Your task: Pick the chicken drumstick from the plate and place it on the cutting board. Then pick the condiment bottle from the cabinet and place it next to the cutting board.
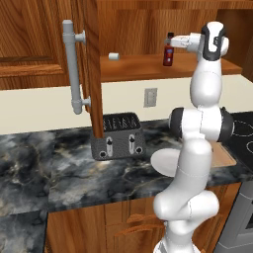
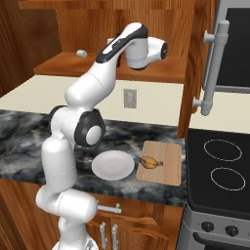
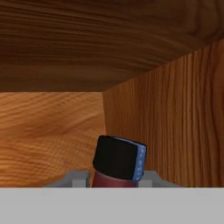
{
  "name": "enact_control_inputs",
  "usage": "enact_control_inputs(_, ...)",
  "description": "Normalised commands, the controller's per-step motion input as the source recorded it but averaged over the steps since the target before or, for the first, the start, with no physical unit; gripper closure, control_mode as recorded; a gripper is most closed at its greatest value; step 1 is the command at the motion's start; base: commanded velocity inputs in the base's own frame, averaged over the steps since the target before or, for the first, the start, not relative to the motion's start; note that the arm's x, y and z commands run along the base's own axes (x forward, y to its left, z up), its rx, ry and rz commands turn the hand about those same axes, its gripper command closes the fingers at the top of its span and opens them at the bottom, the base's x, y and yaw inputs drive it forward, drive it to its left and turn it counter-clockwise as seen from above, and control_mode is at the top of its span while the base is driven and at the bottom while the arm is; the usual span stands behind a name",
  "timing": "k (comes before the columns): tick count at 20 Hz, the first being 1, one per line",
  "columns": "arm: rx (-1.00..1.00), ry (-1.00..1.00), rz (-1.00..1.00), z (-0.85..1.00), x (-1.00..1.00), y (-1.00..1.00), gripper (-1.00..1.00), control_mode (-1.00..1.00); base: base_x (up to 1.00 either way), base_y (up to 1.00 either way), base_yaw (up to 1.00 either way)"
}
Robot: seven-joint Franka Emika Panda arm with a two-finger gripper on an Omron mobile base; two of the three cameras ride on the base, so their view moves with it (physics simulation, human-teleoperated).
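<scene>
Condiment bottle (image 1: pixel 168 54) upright on cabinet (image 1: pixel 148 66) shelf, gripper (image 1: pixel 170 41) around its neck

The light is soft and even, and all pictures look sharp. The worktop (image 1: pixel 59 168) shines a little. The cabinet (image 3: pixel 166 109) looks darker inside. The plate (image 2: pixel 113 165) casts hardly any shadow.

Counter (image 2: pixel 29 132): toaster (image 1: pixel 118 136), plate (image 2: pixel 113 164), board (image 2: pixel 161 163).
</scene>
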Motion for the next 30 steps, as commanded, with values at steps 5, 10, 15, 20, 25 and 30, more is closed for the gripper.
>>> enact_control_inputs(5, -0.01, -0.01, 0.05, 0.00, -0.13, 0.03, 1.00, -1.00, 0.00, 0.00, 0.00)
enact_control_inputs(10, -0.04, -0.05, 0.05, 0.00, -0.41, 0.14, 1.00, -1.00, 0.00, 0.00, 0.00)
enact_control_inputs(15, -0.05, -0.04, 0.05, 0.00, -0.48, 0.19, 1.00, -1.00, 0.00, 0.00, 0.00)
enact_control_inputs(20, -0.07, -0.06, 0.05, 0.00, -0.51, 0.24, 1.00, -1.00, 0.00, 0.00, 0.00)
enact_control_inputs(25, -0.01, -0.04, 0.03, 0.00, -0.49, 0.17, 1.00, -1.00, 0.00, 0.00, 0.00)
enact_control_inputs(30, 0.00, -0.05, 0.01, 0.00, -0.48, 0.08, 1.00, -1.00, 0.00, 0.00, 0.00)
